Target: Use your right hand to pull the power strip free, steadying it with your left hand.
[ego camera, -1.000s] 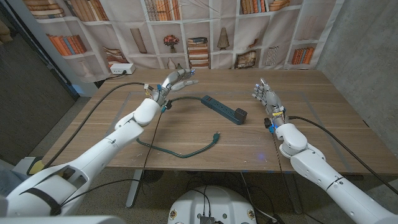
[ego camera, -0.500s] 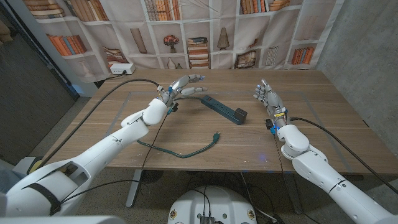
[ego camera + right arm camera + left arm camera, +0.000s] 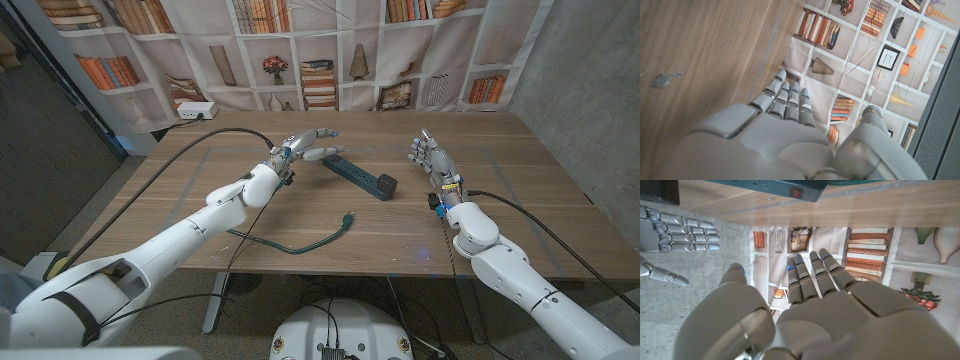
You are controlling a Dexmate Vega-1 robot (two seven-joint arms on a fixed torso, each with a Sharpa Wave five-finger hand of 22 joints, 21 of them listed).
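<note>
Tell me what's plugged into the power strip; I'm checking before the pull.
A black plug block sits at the near end of the power strip. The left hand hovers at its far end, so any sockets beneath the fingers are hidden.

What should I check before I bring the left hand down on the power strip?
1. Left hand free to steady: ok, fingers apart, holding nothing.
2. Left hand placed over the power strip: not ok yet, it hovers at the strip's far end, not pressing on it.
3. Right hand ready to pull: ok for empty, but it stands apart from the strip, to its right.
4. Black plug block at the strip's near end reachable: ok, nothing lies between it and the right hand.
5. Green cable clear of the arms: cannot tell, it runs under the left forearm.
6. Plug seating in the strip: cannot tell.
</note>
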